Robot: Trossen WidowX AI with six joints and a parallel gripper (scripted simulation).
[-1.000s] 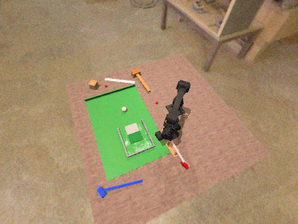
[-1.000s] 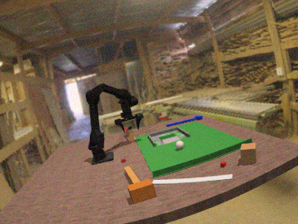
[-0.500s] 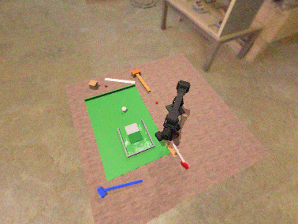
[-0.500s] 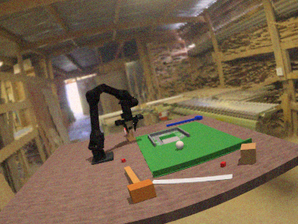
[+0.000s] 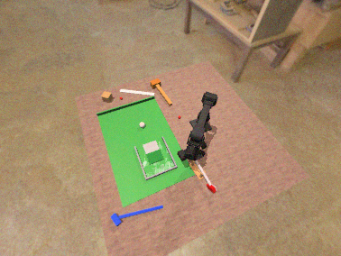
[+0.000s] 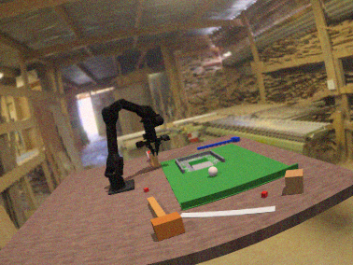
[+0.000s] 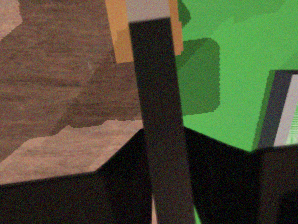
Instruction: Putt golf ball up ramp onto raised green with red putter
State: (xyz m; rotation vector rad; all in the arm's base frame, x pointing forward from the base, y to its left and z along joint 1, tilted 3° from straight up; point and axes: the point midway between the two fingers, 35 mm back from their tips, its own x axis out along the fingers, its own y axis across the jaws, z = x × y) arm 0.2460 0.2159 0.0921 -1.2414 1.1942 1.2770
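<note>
The red putter has a red head point(image 5: 211, 187), a pale shaft point(image 5: 204, 175) and a black grip point(image 7: 154, 75). Its shaft lies over a wooden rest point(image 6: 154, 161) point(image 7: 119, 42) beside the green mat point(image 5: 118, 149) point(image 6: 233, 179). My gripper point(image 5: 193, 159) point(image 6: 155, 152) point(image 7: 160, 134) is shut on the black grip, with a finger on each side. The white golf ball point(image 5: 142, 124) point(image 6: 213, 171) sits on the mat, in front of the open side of the grey walls point(image 5: 141, 163). Inside the walls are a pale ramp point(image 5: 151, 146) and a darker green square point(image 5: 155, 157).
A blue mallet point(image 5: 140, 213) point(image 6: 218, 144) lies past the mat's end. An orange mallet point(image 5: 155, 84) point(image 6: 168, 227), a white bar point(image 5: 137, 92) point(image 6: 229, 213) and a wooden block point(image 5: 106, 96) point(image 6: 294, 181) are at the other end. A small red cube point(image 5: 179, 117) point(image 6: 146, 189) lies near the arm's base.
</note>
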